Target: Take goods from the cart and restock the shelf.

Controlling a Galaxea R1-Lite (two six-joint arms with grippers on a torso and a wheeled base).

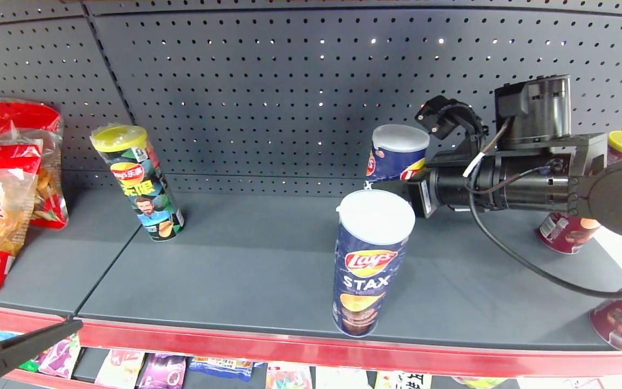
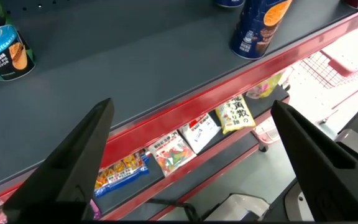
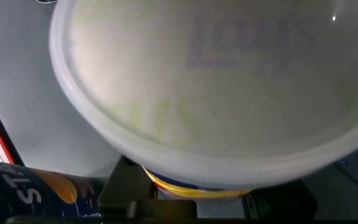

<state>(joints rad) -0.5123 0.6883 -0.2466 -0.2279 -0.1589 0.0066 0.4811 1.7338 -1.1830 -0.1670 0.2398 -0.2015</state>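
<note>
Right gripper (image 1: 393,188) jaws pinch rear blue chip can (image 1: 399,154) around the middle of its body; the can stands upright with white lid on, near the back wall of the shelf (image 1: 246,259), right of middle. Second blue chip can (image 1: 371,265) stands upright just in front, near the red front edge. Left gripper (image 2: 191,162) jaws are spread wide with nothing between, just off the shelf's front left corner. Green chip can (image 1: 138,181) with yellow lid stands back left, snack bags (image 1: 3,183) at left edge, red chip cans (image 1: 570,232) at right edge
</note>
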